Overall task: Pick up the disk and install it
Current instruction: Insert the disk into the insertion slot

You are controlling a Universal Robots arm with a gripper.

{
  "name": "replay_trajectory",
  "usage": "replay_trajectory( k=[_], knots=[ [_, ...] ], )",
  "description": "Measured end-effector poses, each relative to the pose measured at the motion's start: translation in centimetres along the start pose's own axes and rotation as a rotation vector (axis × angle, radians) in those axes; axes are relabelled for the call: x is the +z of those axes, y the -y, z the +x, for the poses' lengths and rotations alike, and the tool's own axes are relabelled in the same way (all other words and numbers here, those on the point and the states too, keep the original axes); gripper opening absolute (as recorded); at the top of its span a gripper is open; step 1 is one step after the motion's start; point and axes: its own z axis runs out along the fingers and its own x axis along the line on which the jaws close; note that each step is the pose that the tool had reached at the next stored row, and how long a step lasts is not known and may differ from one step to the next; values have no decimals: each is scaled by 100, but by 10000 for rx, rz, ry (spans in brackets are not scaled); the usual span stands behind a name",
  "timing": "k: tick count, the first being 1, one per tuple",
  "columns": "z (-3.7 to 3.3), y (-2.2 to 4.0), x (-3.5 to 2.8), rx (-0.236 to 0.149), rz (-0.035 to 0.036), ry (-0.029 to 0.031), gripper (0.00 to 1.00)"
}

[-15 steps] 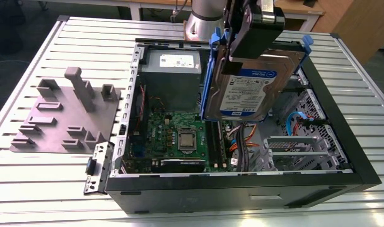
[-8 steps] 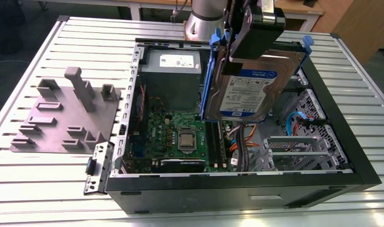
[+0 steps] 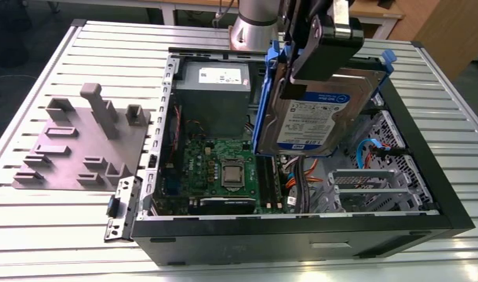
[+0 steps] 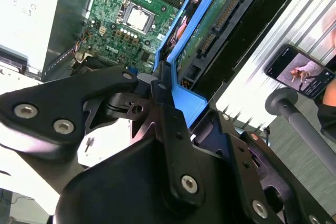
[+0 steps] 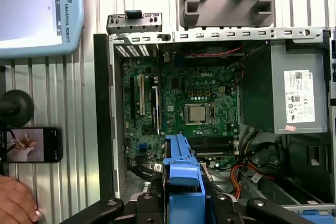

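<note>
In the exterior view the disk (image 3: 311,120), a silver-grey drive with a white-and-blue label in a bright blue bracket, hangs tilted on edge above the open computer case (image 3: 301,232). My gripper (image 3: 318,59) is shut on its upper edge. The second wrist view shows the disk's green circuit-board side (image 4: 210,30) with the black fingers (image 4: 164,94) clamped on the blue bracket. In the first wrist view the bracket's edge (image 5: 181,169) sits between the gripper's (image 5: 181,203) links, over the motherboard (image 5: 189,108). A metal drive cage (image 3: 365,183) lies below the disk at the case's right.
A grey power supply box (image 3: 213,88) with a white sticker fills the case's far corner. Orange and blue cables (image 3: 364,154) run near the cage. A grey fixture plate (image 3: 82,144) stands left of the case. A teach pendant (image 5: 39,11), a phone (image 5: 31,144) and a hand (image 5: 16,203) lie beside the case.
</note>
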Motion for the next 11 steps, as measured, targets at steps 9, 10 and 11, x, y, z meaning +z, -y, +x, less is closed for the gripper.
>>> replay_trajectory(
  k=[9, 10, 11],
  knots=[
    [-1, 21, 2, 0, 1, 0, 36],
    [-1, 21, 2, 0, 0, 0, 36],
    [-1, 22, 2, 0, 1, 1, 36]
  ],
)
